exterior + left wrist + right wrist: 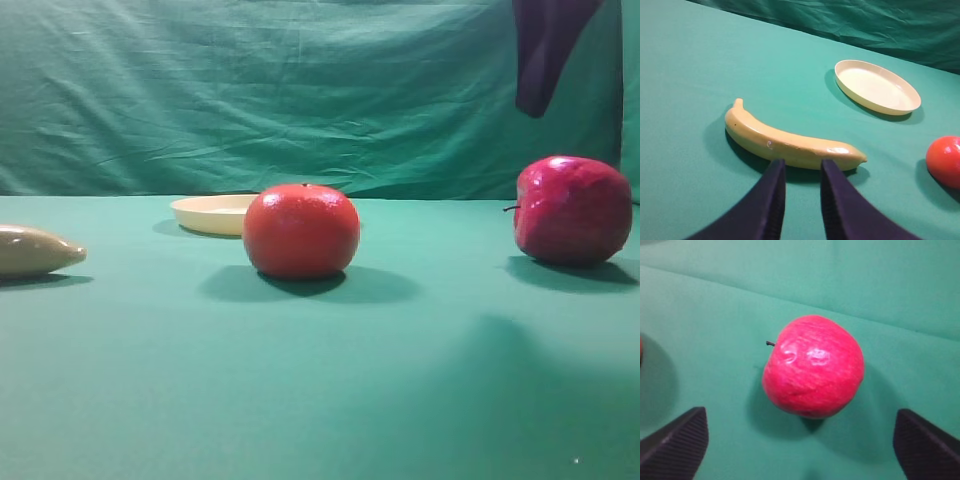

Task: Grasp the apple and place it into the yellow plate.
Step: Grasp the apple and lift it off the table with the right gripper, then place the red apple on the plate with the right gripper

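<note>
The apple [572, 209] is glossy dark red with a thin stem, and lies on the green cloth at the right. In the right wrist view the apple [813, 366] sits on the cloth ahead of my right gripper [800, 445]. That gripper is open wide, its dark fingers [675, 445] at the lower corners, not touching the apple. The yellow plate [208, 213] rests at the back left of centre and holds nothing; the left wrist view shows the yellow plate [877, 87] too. My left gripper [802, 167] hovers just before a banana, its jaws a narrow gap apart with nothing between them.
A smooth orange-red round fruit [301, 230] sits mid-table in front of the plate. The beige banana [790, 141] lies at the left. A dark part of the right arm [548, 50] hangs at the top right above the apple. A green curtain [300, 90] closes the back.
</note>
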You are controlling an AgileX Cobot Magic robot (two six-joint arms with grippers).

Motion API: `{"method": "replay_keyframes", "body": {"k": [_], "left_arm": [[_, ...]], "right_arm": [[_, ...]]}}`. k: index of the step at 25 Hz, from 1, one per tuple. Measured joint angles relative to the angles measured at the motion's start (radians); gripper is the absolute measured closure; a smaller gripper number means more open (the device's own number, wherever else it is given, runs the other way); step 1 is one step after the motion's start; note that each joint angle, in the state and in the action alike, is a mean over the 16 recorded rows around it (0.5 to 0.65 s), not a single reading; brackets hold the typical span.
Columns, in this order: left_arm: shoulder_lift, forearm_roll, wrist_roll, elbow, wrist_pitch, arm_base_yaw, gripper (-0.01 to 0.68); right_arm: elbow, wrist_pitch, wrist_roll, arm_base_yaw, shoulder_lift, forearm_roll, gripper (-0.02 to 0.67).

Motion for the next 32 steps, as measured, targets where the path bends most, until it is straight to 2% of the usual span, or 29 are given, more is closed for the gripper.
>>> {"method": "replay_keyframes", "body": {"k": [7,16,23,32], "left_arm": [[0.0,0.0,0.0,0.0,0.0,0.0,0.516],[0.0,0.0,0.0,0.0,0.0,0.0,0.516],[0.0,0.0,0.0,0.0,0.0,0.0,0.516],[0.0,0.0,-0.001,0.0,0.0,0.0,0.516]], "right_arm": [[0.0,-0.084,0.079,0.001,0.088,-0.058,0.028],[-0.058,-0.123,0.093,0.002,0.115,-0.056,0.122],[-0.23,-0.151,0.077,0.031,0.122,-0.055,0.145],[-0.508,-0.271,0.046,0.123,0.25,-0.055,0.145]]}}
